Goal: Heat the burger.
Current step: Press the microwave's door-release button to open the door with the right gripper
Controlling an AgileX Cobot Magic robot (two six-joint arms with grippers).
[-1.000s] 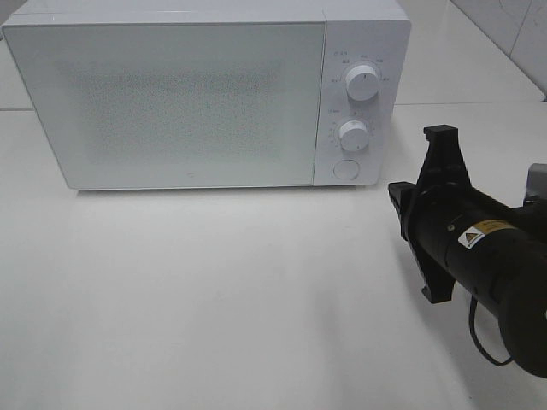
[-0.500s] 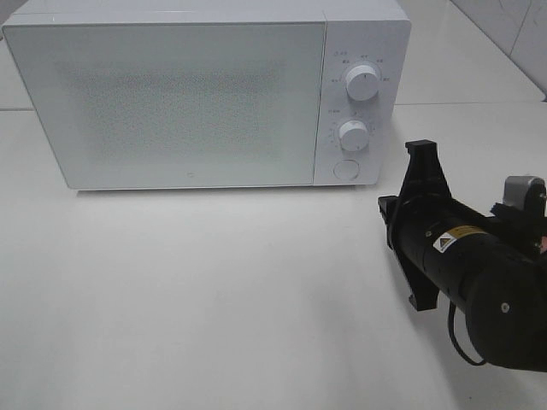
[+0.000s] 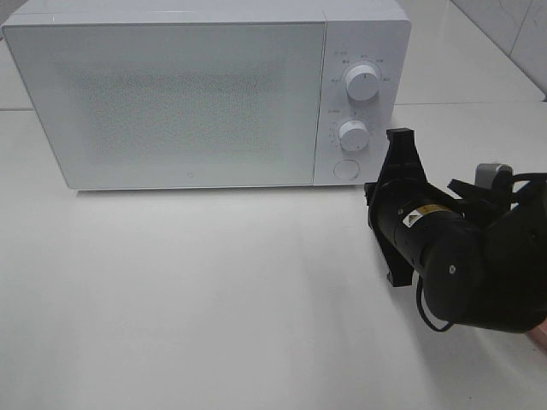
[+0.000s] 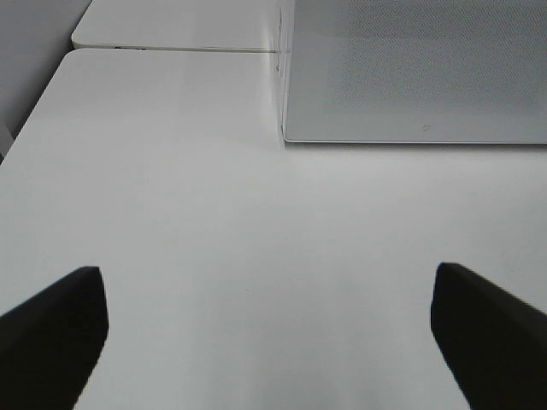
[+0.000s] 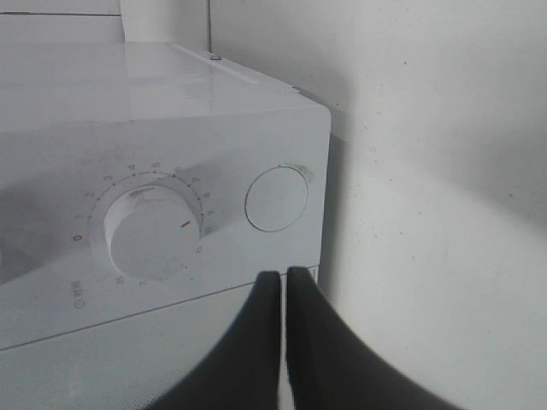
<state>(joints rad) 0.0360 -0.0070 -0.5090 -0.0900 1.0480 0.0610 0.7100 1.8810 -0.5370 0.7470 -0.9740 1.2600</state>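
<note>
Facing the right gripper [image 5: 282, 278]: round button [image 5: 276, 198] of the microwave [image 3: 171, 102], close ahead, beside the lower dial [image 5: 152, 232].
Right jaws: pressed together, holding nothing.
Left gripper [image 4: 267, 325]: jaws wide apart above the white table [image 4: 188, 213].
Microwave door: shut.
Burger: unseen; perhaps behind the frosted door, cannot tell.

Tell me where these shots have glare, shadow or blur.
Exterior high: the white table is washed out, nearly featureless. Left wrist: the dark jaws at the frame's edge are soft. Right wrist: glare on the microwave top, a shadow beside it, jaws blurred.
</note>
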